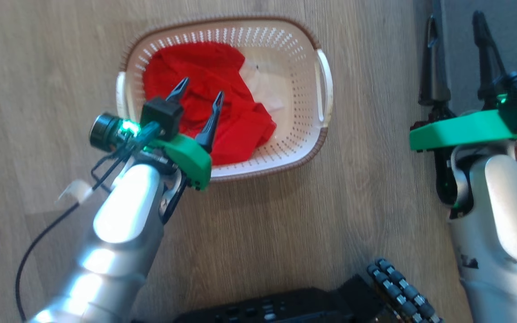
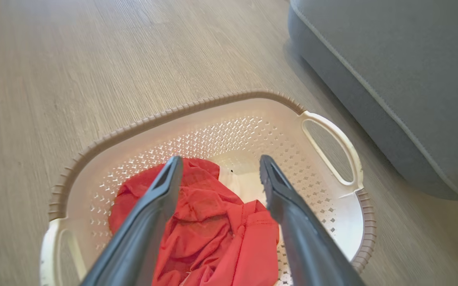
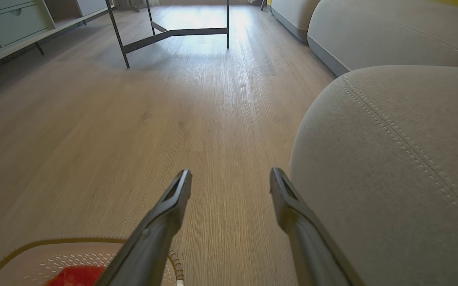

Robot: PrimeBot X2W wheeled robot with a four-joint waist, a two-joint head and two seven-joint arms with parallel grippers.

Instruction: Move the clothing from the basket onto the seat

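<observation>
Two fingers of the left gripper stand wide apart, empty, poised over the red clothing heaped toward the left end of the basket. The right gripper, likewise apart and empty, hangs over the wooden floor beside the grey seat.

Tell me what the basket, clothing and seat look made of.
The basket looks like moulded matte cream plastic: regular punched holes, ribbed brown rim. The clothing seems thin soft fabric, possibly mesh: crumpled folds, fine open weave. The seat looks upholstered in matte grey woven cloth, with double pale stitching.
</observation>
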